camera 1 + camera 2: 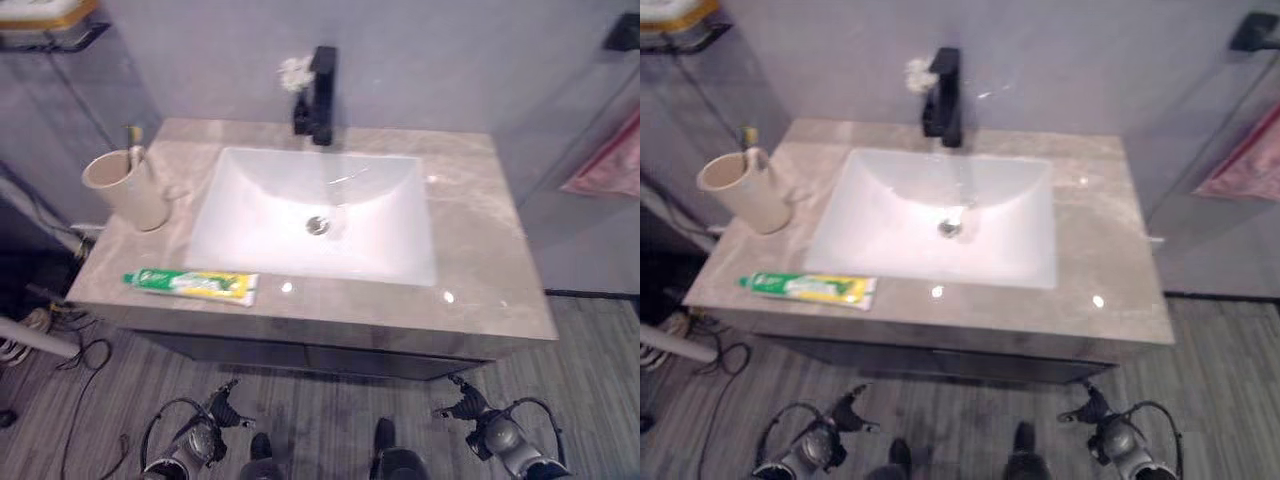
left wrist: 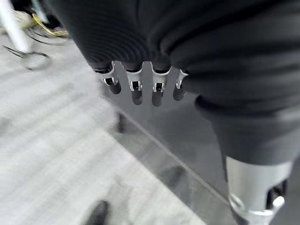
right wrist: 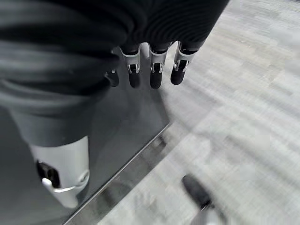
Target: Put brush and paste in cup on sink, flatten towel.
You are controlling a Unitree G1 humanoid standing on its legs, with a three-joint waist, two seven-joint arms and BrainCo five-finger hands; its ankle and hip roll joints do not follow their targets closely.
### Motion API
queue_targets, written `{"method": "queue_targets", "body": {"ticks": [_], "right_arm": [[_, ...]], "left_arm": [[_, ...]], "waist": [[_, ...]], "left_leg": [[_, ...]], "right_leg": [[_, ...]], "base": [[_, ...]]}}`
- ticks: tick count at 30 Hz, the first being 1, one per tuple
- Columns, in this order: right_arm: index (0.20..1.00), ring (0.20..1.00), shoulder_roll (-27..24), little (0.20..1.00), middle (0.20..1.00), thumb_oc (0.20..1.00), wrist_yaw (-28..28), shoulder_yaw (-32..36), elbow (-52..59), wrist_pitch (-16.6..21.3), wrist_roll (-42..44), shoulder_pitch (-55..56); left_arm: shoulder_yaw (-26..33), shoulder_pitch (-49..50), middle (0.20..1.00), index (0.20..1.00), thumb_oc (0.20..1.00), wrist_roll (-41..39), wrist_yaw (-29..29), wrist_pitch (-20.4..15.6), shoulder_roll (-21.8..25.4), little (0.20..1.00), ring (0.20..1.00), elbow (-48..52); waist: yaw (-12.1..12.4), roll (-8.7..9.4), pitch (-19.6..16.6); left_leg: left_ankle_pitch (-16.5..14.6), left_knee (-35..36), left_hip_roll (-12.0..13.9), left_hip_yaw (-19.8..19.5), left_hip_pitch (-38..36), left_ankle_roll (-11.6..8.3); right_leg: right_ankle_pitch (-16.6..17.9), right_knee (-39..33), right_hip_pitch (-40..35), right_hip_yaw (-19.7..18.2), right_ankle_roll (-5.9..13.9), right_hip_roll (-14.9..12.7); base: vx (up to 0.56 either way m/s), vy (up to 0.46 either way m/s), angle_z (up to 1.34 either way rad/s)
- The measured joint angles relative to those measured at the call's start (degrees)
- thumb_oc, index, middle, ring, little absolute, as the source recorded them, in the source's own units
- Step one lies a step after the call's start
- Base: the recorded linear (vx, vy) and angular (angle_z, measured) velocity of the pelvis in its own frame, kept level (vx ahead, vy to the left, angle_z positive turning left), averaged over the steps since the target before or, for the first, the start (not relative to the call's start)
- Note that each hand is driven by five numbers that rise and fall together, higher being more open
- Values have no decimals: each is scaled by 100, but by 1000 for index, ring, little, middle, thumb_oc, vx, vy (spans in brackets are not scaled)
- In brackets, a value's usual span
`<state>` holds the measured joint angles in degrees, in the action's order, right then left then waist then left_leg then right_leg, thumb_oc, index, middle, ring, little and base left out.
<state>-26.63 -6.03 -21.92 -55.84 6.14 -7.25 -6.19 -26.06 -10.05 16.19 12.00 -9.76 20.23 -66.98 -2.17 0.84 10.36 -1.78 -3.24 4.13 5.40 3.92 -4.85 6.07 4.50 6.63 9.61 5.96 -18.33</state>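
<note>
Beige cup (image 1: 128, 187) holds brush (image 1: 133, 140); paste (image 1: 191, 285) outside.

A grey marbled counter (image 1: 480, 230) holds a white rectangular basin (image 1: 315, 215) with a round drain (image 1: 317, 225) at its middle. A black tap (image 1: 321, 95) stands at the back edge, against a plain pale grey wall (image 1: 420, 60). Light glints in small spots on the counter's front. Beneath it sits a dark cabinet (image 1: 330, 358). The floor (image 1: 590, 350) is grey wood-look planking. A black shelf (image 1: 55, 35) hangs on the wall at the far upper left.
</note>
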Motion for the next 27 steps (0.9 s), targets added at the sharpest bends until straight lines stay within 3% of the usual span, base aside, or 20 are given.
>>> {"method": "queue_targets", "body": {"ticks": [1,3,4,5,6,10,11,12,13,15,16,17,18,20,21,24,27], "right_arm": [[1000,1000,110,1000,1000,1000,-5,-20,34,-8,5,15],[1000,1000,256,1000,1000,1000,13,-296,94,10,-6,-211],[1000,1000,280,1000,1000,1000,33,-313,204,35,-18,-182],[1000,1000,290,1000,1000,1000,44,-391,264,42,-28,-159],[1000,1000,293,1000,1000,1000,57,-395,260,41,-27,-172],[1000,1000,297,1000,1000,1000,34,-376,15,54,-18,-212],[1000,1000,306,1000,1000,1000,29,-375,-268,67,5,-185],[1000,1000,311,1000,1000,1000,26,-373,-478,82,23,-180],[1000,1000,298,1000,1000,1000,20,-355,-643,87,28,-177],[1000,1000,243,1000,1000,1000,-10,-234,-844,118,27,-240],[1000,1000,209,1000,1000,1000,-14,-108,-900,173,27,-294],[1000,1000,138,1000,1000,1000,-18,62,-1116,217,15,-371],[1000,1000,88,1000,1000,1000,-104,236,-1522,208,-9,-413],[1000,1000,-18,1000,1000,1000,-231,271,-1832,140,-30,-295],[1000,1000,-46,1000,1000,1000,-286,264,-1963,147,-103,-229],[1000,1000,-44,1000,1000,1000,-323,219,-2011,109,-375,-206],[1000,1000,-5,1000,1000,1000,-346,590,-1986,89,-409,-15]], "left_arm": [[4,113,1000,1000,1000,-5,19,-9,78,1000,1000,7],[13,348,1000,1000,1000,0,22,1,235,1000,1000,53],[29,397,1000,1000,1000,2,16,12,253,1000,1000,45],[61,472,1000,1000,1000,1,18,2,294,1000,1000,80],[57,542,1000,1000,1000,7,6,-6,355,1000,1000,147],[-51,588,1000,1000,1000,28,-41,-3,538,1000,1000,454],[-429,570,1000,1000,1000,167,-174,-49,863,1000,1000,1195],[-610,581,1000,1000,1000,271,-223,-151,1113,1000,1000,1647],[-684,649,1000,1000,1000,303,-239,-251,1322,1000,1000,2067],[-561,845,1000,1000,1000,301,-276,-348,1560,1000,1000,2778],[-558,1058,1000,1000,1000,301,-348,-428,1917,1000,1000,3461],[-392,1450,1000,1000,1000,294,-469,-519,2567,1000,1000,4631],[138,1921,1000,1000,1000,269,-514,-846,3407,1000,1000,5831],[712,2155,1000,1000,1000,170,-453,-1141,3923,1000,1000,6324],[1016,2264,1000,1000,1000,174,-351,-1101,4243,1000,1000,6477],[1417,2678,1000,1000,1000,182,-171,-1365,4668,1000,1000,6881],[2287,3388,1000,1000,1000,296,-87,-1524,5131,1000,1000,7864]], "waist": [[65,12,1],[293,-72,36],[290,-143,34],[318,-192,6],[399,-163,3],[453,-104,-21],[464,-147,5],[471,-132,-4],[478,-38,-45],[694,-184,-87],[714,-222,-68],[791,-308,-20],[859,-408,13],[961,-561,-48],[1145,-708,-60],[1107,-900,-130],[1117,-880,-126]], "left_leg": [[-84,-81,-279,50,13,162],[-112,-18,-254,422,5,399],[-75,48,-247,358,-3,472],[84,300,-255,301,-85,573],[201,492,-292,296,-188,653],[441,820,-402,-51,-278,749],[511,843,-418,-422,-277,718],[525,844,-480,-584,-271,702],[528,844,-577,-670,-301,696],[541,846,-571,-643,-278,670],[544,846,-570,-641,-231,664],[572,849,-576,-714,-168,623],[609,849,-579,-850,-131,565],[573,850,-590,-953,-72,479],[545,889,-585,-965,-47,419],[561,887,-563,-969,42,360],[610,884,-578,-1170,167,296]], "right_leg": [[480,57,116,-136,-135,-154],[1028,158,450,182,-145,-172],[872,326,475,162,-27,-35],[335,580,459,61,223,272],[138,561,390,122,284,481],[-271,24,42,-14,156,1131],[-339,-249,-80,-240,38,1478],[-298,-368,-123,-402,25,1565],[-276,-452,-178,-410,-199,1517],[-160,-690,-288,-374,-300,1523],[-48,-894,-351,-353,-315,1528],[0,-962,-352,-297,-316,1529],[-9,-961,-368,-198,-311,1533],[-51,-959,-366,-93,-282,1526],[-60,-972,-372,-80,-298,1521],[-101,-960,-352,151,-329,1485],[-154,-959,-355,429,-318,1467]], "base": [[-103,406,-17],[-15,304,-65],[63,316,-28],[51,182,16],[43,141,17],[39,81,53],[38,29,113],[18,2,129],[-20,-20,69],[-30,-42,9],[-51,-70,1],[-40,-54,37],[-36,-47,47],[9,-55,37],[22,-49,15],[18,-35,32],[23,-15,50]]}}
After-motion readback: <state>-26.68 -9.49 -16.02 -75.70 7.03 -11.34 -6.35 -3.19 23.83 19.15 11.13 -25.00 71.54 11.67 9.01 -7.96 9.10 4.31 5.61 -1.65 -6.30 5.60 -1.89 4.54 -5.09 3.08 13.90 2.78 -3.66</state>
